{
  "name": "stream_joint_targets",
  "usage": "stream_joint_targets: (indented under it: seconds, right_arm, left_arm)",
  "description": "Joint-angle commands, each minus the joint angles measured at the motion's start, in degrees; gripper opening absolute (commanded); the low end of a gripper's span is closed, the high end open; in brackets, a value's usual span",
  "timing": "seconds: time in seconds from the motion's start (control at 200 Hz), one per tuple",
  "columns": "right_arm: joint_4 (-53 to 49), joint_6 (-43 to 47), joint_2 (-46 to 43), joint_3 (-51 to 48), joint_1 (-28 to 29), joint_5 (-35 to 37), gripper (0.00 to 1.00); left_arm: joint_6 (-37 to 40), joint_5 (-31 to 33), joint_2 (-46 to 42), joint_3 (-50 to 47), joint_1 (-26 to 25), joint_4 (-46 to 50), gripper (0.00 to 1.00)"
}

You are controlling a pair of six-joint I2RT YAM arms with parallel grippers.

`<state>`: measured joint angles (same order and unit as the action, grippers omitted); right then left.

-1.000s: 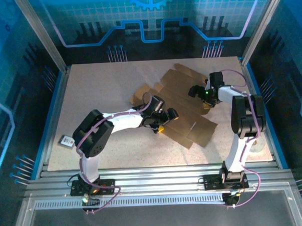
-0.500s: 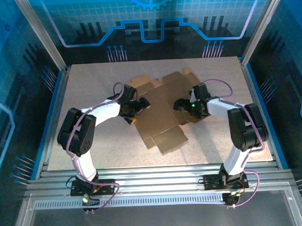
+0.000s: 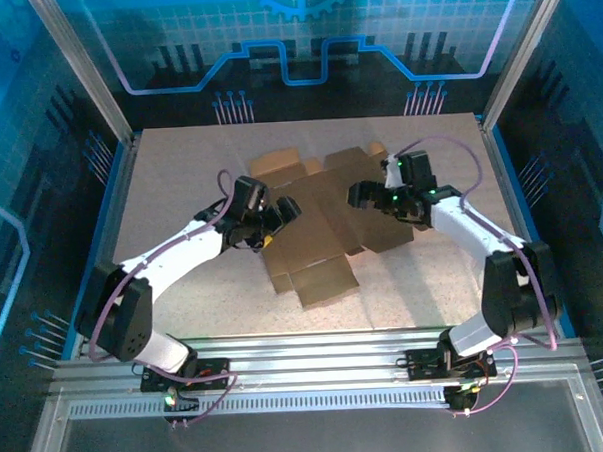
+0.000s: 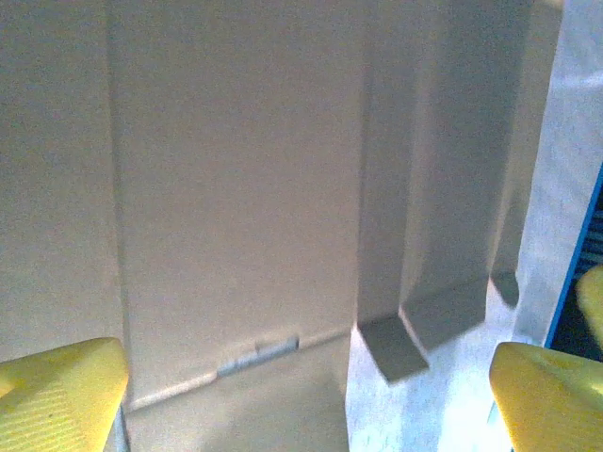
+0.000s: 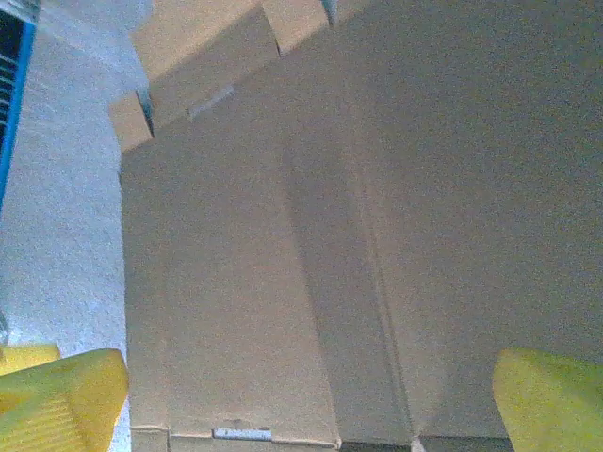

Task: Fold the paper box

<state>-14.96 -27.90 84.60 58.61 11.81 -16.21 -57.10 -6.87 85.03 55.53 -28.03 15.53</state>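
The paper box [image 3: 317, 230] lies flat and unfolded in the middle of the table, a brown die-cut sheet with creased panels and small flaps. My left gripper [image 3: 282, 211] hovers over its left edge, open, with nothing between the yellow fingertips [image 4: 58, 394]. My right gripper [image 3: 358, 194] hangs over the sheet's upper right part, also open and empty. In the left wrist view, a wide panel [image 4: 236, 179] and short flaps lie under the gripper [image 4: 301, 405]. Below the gripper [image 5: 301, 405] in the right wrist view are creased panels [image 5: 330, 235].
The speckled tabletop [image 3: 179, 171] reaches a blue rim [image 3: 109, 224] on the left and aluminium rails [image 3: 317, 345] at the near edge. Bare table [image 5: 66, 188] shows beside the sheet's left edge in the right wrist view.
The sheet has turned and slid left and nearer. My left gripper swung from the sheet's middle to its left edge. My right gripper moved left over the sheet. Both stayed open.
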Motion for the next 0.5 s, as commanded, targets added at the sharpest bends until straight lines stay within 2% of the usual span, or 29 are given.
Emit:
stream_joint_targets:
  seconds: [0.0, 0.085, 0.25, 0.495]
  right_arm:
    - [-0.31, 3.59, -3.84, 0.0, -2.1, 2.76, 1.0]
    - [1.5, 3.7, -5.83, -1.57, -3.98, 3.72, 1.0]
    - [-1.8, 2.39, -1.19, 2.39, -9.32, -3.39, 1.0]
    - [-4.31, 2.22, 10.75, 6.49, -7.17, 2.86, 1.0]
  left_arm:
    - [-2.31, -3.23, -1.57, -4.27, -1.46, -2.76, 0.99]
    - [-3.36, -3.7, -2.26, -7.05, -4.31, -6.8, 0.99]
    - [-6.08, -3.57, 0.25, -8.95, -9.82, -10.96, 0.99]
    - [-6.51, -3.85, 4.99, -7.54, -12.99, -12.37, 0.99]
